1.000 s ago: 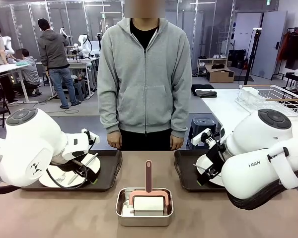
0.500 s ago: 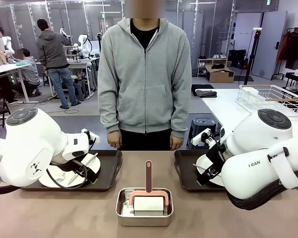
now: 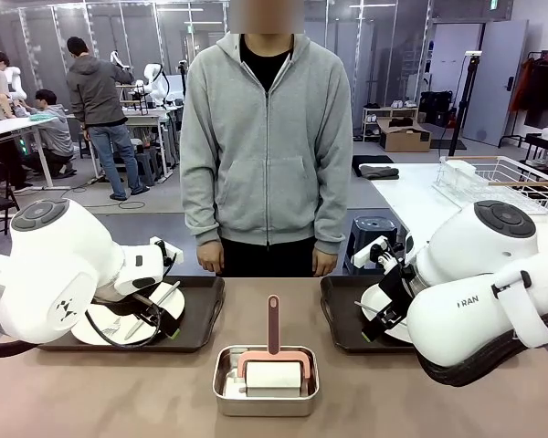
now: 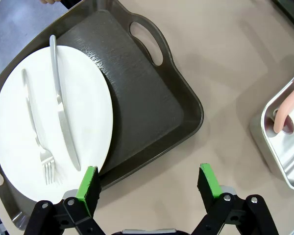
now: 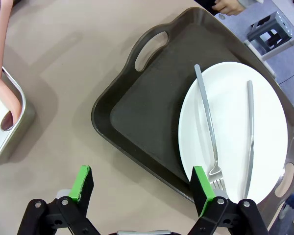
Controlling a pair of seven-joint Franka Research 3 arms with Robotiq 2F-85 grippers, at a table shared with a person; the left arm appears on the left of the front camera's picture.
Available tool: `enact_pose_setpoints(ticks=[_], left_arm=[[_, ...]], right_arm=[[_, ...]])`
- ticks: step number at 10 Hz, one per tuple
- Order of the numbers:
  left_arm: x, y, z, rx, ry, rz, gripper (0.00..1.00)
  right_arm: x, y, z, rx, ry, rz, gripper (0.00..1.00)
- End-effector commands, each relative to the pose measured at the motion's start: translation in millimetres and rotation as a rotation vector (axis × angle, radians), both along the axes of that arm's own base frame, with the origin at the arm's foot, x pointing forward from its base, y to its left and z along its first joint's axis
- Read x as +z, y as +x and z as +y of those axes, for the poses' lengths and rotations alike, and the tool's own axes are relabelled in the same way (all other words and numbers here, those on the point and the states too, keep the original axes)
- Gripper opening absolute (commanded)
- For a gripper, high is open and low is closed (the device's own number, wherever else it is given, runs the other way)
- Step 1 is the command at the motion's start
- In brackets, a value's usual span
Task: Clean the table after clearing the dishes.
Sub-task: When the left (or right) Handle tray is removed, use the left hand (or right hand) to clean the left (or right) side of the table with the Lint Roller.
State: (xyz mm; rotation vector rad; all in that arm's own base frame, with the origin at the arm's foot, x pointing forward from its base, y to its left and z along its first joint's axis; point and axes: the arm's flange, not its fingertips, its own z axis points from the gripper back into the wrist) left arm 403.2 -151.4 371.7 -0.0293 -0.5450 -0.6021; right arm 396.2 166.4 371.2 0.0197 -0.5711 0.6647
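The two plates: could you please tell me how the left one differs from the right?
The left plate sits at the left end of its tray; the right plate at the right end of its tray. On the left plate the knife lies nearer the tray's bare half; on the right plate the fork does. Both are round and white.

My left arm (image 3: pixel 55 274) reaches in low from the left side, wrist bent so that my left fingers (image 4: pixel 89 185) point downward, spread wide and gripping nothing. My right arm (image 3: pixel 493 301) mirrors it from the right side, and my right fingers (image 5: pixel 202 191) are likewise wide apart, empty, touching nothing.
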Motion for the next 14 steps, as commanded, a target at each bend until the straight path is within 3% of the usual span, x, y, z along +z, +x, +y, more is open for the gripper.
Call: enact_pose_setpoints(ticks=[1, 2, 3, 5, 7, 10, 11, 12, 14], left_arm=[[10.4, 15.3, -1.4, 0.006, -0.002, 0.014, 1.0], [19.6, 29.2, 1.2, 0.013, 0.002, 0.029, 1.0], [32.2, 42.6, 10.6, 0.02, -0.057, 0.092, 1.0], [51.2, 64.8, 29.8, 0.013, -0.142, 0.182, 1.0], [70.3, 85.7, 66.3, -0.032, -0.383, 0.335, 1.0], [79.2, 100.1, 142.5, -0.106, -0.762, 0.532, 1.0], [75.9, 101.3, 166.9, -0.092, -0.873, 0.552, 1.0], [70.9, 100.8, 192.2, -0.072, -0.948, 0.579, 1.0], [51.7, 89.4, 262.3, 0.026, -1.02, 0.628, 1.0]], right_arm=[[10.9, 11.8, -1.8, 0.011, 0.037, 0.017, 1.0], [21.6, 25.3, -5.9, -0.005, 0.06, 0.049, 1.0], [35.1, 39.4, -10.0, -0.001, 0.101, 0.089, 1.0], [50.8, 68.1, -20.0, 0.019, 0.202, 0.225, 1.0], [63.6, 92.9, -46.6, 0.013, 0.362, 0.335, 1.0], [59.8, 112.8, -116.0, 0.031, 0.761, 0.583, 1.0], [54.5, 116.0, -141.9, 0.01, 0.865, 0.654, 1.0], [52.5, 114.1, -168.2, 0.014, 0.94, 0.691, 1.0], [45.9, 98.7, -237.9, -0.1, 1.063, 0.69, 1.0]])
